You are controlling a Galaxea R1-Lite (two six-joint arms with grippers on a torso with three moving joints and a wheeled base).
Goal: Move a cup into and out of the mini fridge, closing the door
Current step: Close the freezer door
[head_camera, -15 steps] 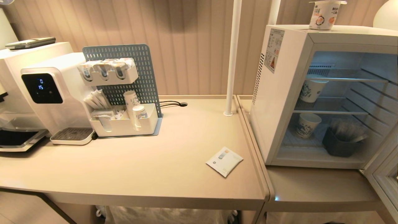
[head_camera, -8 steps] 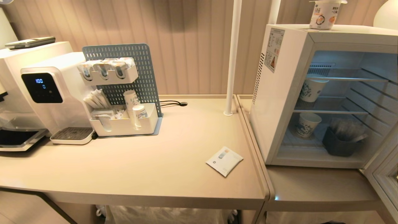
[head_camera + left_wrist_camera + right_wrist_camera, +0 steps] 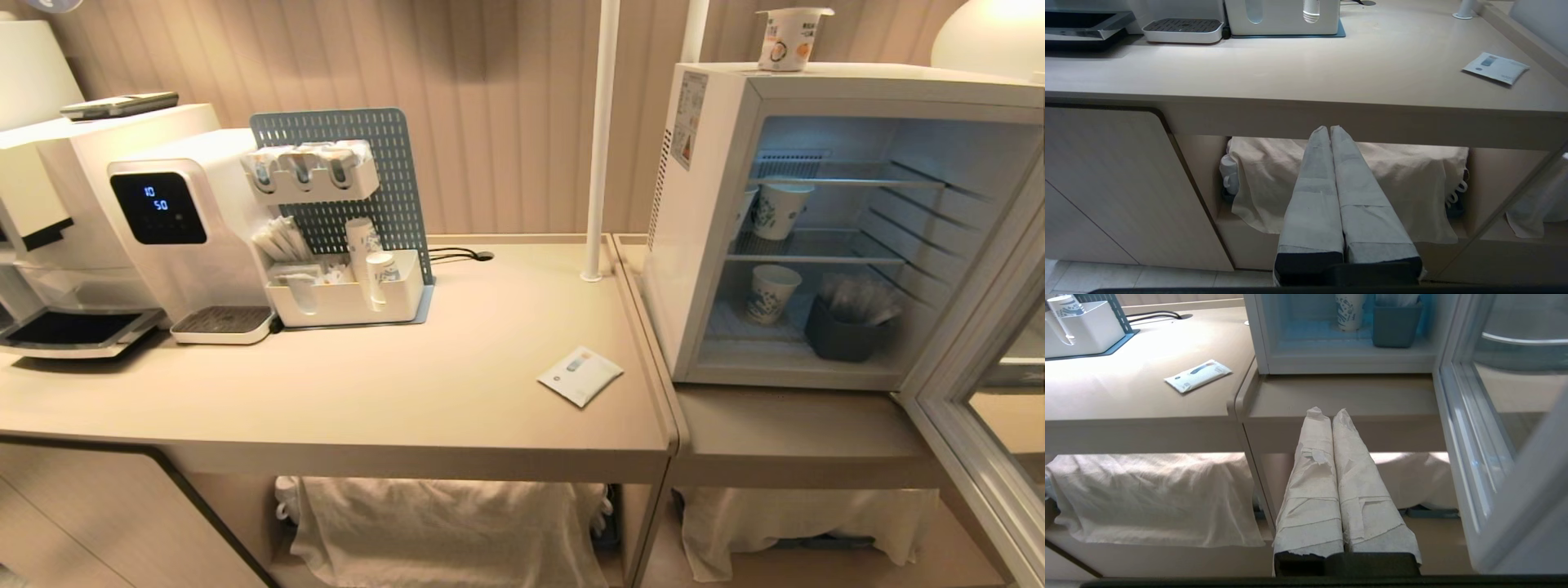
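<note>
Jaws of both parked grippers closed, far below cup (image 3: 789, 38) atop mini fridge (image 3: 710, 220).

The scene is viewed from the head camera high up, looking forward and down over the counter (image 3: 392, 392) and into the open mini fridge (image 3: 710, 245). From the left wrist camera, held low before the counter edge, the counter front and the cloth (image 3: 1412, 183) beneath are faced. The right wrist view is set low before the fridge. The flat packet (image 3: 580, 376) is shared by all three views.
</note>
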